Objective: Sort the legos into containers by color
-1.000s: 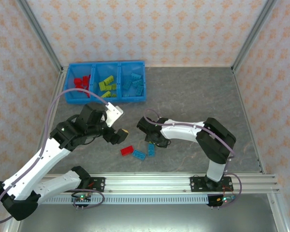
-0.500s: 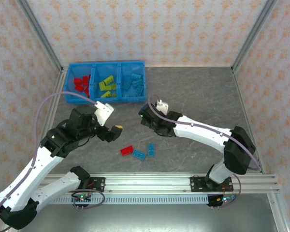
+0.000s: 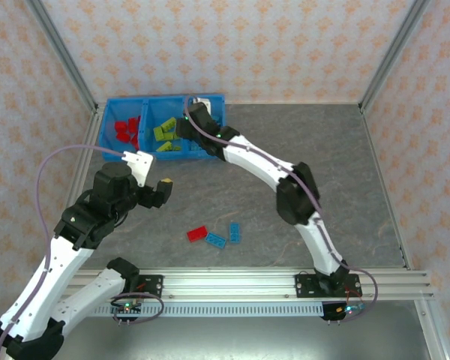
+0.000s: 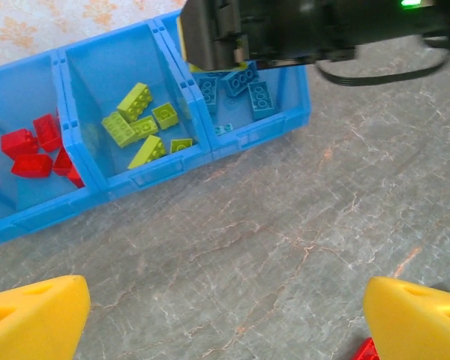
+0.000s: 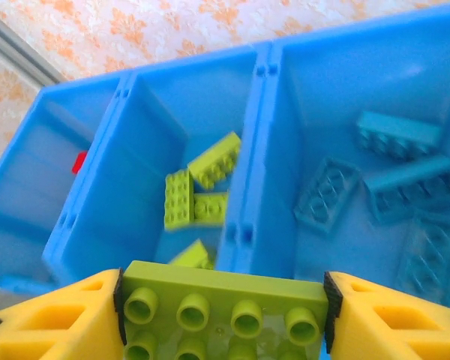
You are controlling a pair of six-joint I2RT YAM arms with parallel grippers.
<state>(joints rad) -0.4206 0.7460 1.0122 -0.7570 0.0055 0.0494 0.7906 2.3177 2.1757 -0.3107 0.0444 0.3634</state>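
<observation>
One green lego (image 5: 225, 289), pinched by its ends in right claw (image 5: 225, 319), above divider (image 5: 245, 225); green compartment (image 5: 120, 214) lies just ahead and leftward.

The left arm (image 3: 64, 253) and right arm (image 3: 251, 156) are made of white shells (image 3: 315, 234) and black joints (image 3: 109, 187), are trailed by lilac cables (image 3: 82, 147) and are tipped with yellow fingers (image 4: 34, 315).

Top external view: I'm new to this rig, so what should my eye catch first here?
The right end effector reaches far across to the blue bin tray, shut on a lime green lego over it. A red lego and two blue legos lie loose on the table between the arms.
</observation>
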